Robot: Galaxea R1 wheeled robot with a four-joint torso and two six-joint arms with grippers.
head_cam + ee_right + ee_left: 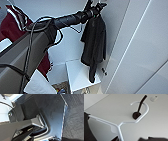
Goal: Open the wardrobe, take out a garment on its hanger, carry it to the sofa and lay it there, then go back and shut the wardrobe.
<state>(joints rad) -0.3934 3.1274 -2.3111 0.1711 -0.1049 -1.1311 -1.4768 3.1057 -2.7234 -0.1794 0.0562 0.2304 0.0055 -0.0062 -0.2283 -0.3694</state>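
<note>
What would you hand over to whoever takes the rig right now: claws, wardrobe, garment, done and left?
Left claw: raised high at the thin white hanger, at its hook end; the claw is open; whether it is starting to close cannot be made out.
Right claw: low by the robot's own base, carrying nothing visible; open.
The soft black garment dangles from the hanger, in front of the white panelled wardrobe.
A maroon jacket with white trim hangs to the left.
Done: wardrobe open, garment reached.
Left: carry it to the sofa, lay it down, close the wardrobe.
</note>
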